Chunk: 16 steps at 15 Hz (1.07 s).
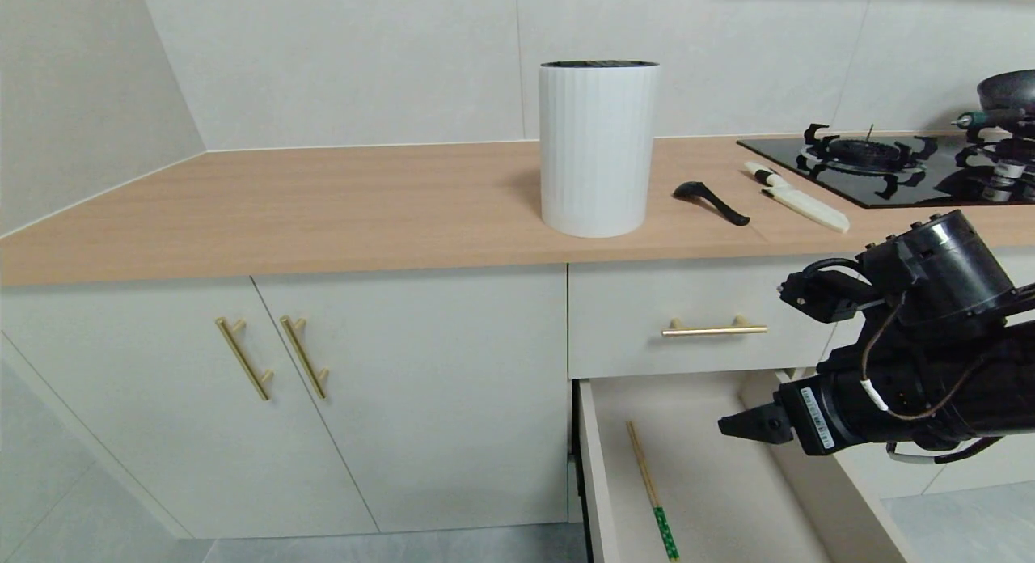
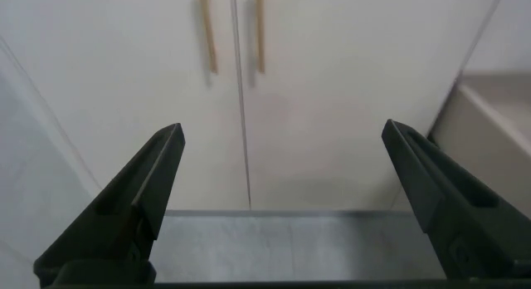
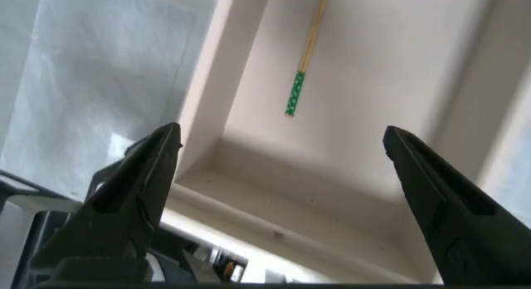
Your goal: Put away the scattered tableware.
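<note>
The bench (image 1: pixel 323 207) runs along the tiled wall. A white ribbed canister (image 1: pixel 598 150) is set upright near its front edge, right of the middle. Between the canister and the black hob (image 1: pixel 877 191) at the bench's right end, a black spoon (image 1: pixel 711 201) and a pale-handled knife (image 1: pixel 796 197) are laid flat, apart from each other. The knife is just beside the hob's front-left corner, and both lie a little back from the front edge.

Below the bench, under a shut drawer with a brass handle (image 1: pixel 714 329), a lower drawer (image 1: pixel 594 466) is pulled out. A pair of chopsticks (image 1: pixel 651 490) is laid lengthwise near its left wall, the green ends toward the drawer's front.

The right gripper (image 1: pixel 740 425) is held over the drawer's right side, well apart from the chopsticks. In the right wrist view the right gripper (image 3: pixel 282 135) is seen spread wide with nothing held, the chopsticks (image 3: pixel 303 61) beyond it. A white sticker (image 1: pixel 817 417) is borne on that arm, its print too small to be read.

In the left wrist view the left gripper (image 2: pixel 282 131) is likewise spread and unloaded, facing two cupboard doors (image 2: pixel 332 90) with brass pulls, low over the floor.
</note>
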Motion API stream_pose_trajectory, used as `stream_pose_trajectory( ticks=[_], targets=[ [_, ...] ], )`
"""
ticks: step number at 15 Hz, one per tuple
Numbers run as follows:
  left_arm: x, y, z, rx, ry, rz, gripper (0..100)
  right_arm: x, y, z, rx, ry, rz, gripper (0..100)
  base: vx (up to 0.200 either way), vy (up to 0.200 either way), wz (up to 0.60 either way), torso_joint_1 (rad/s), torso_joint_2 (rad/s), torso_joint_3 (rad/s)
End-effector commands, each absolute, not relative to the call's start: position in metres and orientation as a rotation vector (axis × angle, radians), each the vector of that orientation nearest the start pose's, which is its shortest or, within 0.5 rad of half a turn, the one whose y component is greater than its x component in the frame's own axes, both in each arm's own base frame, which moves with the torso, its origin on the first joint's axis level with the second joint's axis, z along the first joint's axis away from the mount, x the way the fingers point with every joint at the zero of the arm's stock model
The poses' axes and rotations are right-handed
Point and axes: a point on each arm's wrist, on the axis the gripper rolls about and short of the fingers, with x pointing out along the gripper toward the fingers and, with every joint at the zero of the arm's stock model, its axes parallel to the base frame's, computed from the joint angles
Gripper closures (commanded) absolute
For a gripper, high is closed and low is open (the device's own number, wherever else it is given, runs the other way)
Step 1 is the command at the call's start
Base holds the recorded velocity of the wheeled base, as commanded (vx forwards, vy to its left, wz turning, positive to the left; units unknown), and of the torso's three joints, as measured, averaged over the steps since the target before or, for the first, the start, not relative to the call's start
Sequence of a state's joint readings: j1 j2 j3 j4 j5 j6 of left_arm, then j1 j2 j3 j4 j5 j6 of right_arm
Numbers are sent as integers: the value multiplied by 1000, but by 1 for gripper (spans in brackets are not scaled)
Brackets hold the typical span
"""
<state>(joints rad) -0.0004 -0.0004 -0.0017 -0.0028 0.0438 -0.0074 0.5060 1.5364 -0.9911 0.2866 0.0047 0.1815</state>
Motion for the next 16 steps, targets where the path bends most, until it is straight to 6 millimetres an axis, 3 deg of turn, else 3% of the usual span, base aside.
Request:
stream_pose_trajectory(
  ticks=[1, 12, 14, 16],
  targets=[
    [-23, 1, 76, -8, -5, 44, 0, 219, 114, 198, -49, 848, 391, 0, 0, 0, 0, 119, -481, -339],
    [-23, 1, 76, -8, -5, 44, 0, 236, 113, 191, -67, 838, 379, 0, 0, 0, 0, 158, -478, -319],
    [-23, 1, 76, -8, -5, 44, 0, 250, 107, 198, -108, 768, 385, 0, 0, 0, 0, 97, -229, -139],
    [-23, 1, 76, -8, -5, 44, 0, 285, 97, 208, -143, 707, 368, 0, 0, 0, 0, 29, -73, -44]
  ],
)
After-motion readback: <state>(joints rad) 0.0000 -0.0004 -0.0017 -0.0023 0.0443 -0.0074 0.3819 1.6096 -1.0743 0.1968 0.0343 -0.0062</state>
